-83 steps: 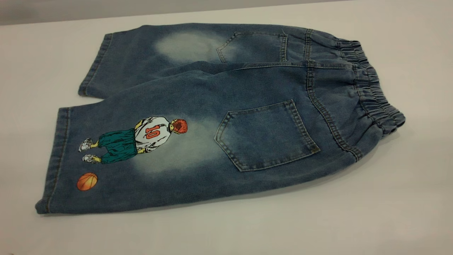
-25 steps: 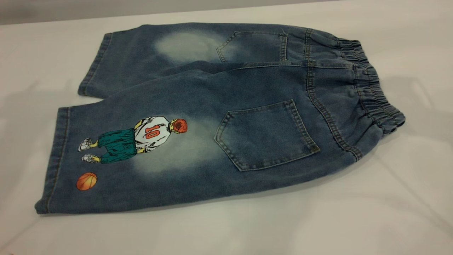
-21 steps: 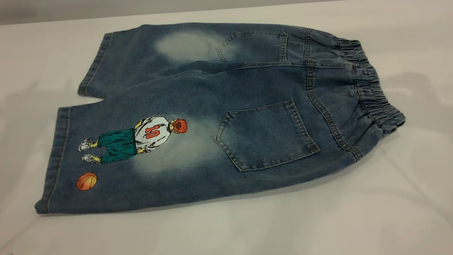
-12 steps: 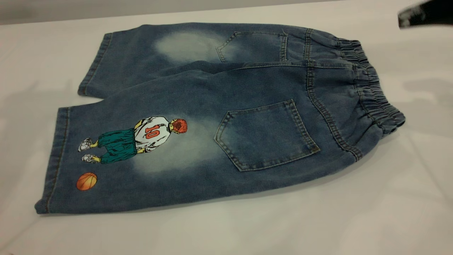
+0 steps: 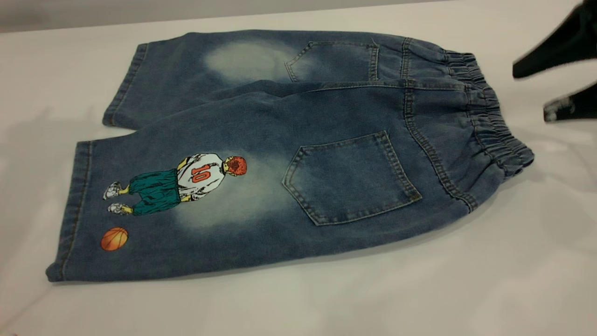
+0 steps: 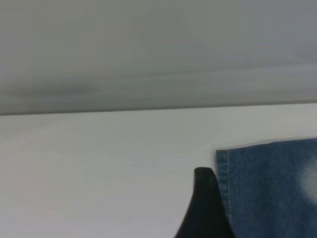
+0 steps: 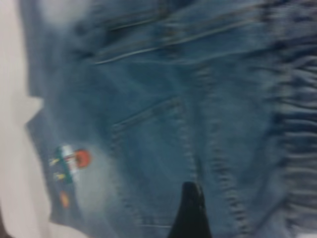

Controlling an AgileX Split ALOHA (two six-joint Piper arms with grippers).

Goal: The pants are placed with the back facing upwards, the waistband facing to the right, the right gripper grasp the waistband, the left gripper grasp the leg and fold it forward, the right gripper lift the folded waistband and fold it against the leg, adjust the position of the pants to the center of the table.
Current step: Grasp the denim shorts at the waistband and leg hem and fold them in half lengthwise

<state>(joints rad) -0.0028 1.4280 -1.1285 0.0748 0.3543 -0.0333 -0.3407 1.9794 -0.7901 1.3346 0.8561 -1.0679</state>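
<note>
The white counter [image 5: 326, 303] carries the pants [image 5: 298, 154], which lie flat with the back up, the waistband [image 5: 489, 116] at the right and the printed leg [image 5: 186, 205] at the near left. The right pincer [image 5: 536, 93] hangs beside the waistband, wide open and holding nothing. Only one finger of the left pincer [image 6: 205, 208] shows, beside a leg hem, so I cannot tell how far it is open.
</note>
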